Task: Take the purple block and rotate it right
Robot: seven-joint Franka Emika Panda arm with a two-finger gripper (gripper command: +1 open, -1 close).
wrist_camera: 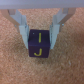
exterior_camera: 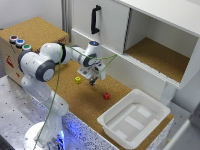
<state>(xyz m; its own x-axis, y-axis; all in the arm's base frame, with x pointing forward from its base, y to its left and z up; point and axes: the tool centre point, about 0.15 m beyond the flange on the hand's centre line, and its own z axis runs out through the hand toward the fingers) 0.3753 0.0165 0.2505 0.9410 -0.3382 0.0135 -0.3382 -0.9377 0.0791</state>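
The purple block (wrist_camera: 38, 43), with yellow letters on its faces, is held above the cork surface between my gripper's two fingers in the wrist view. The fingers (wrist_camera: 24, 31) press against its two opposite sides. In the exterior view my gripper (exterior_camera: 93, 81) is raised above the cork table, near its middle, and holds the purple block there.
A yellow block (exterior_camera: 78, 79) lies just to the exterior view's left of the gripper, and a red block (exterior_camera: 106, 96) to its right. A white bin (exterior_camera: 134, 118) stands at the table's right end. A white cabinet (exterior_camera: 150, 45) with an open compartment rises behind.
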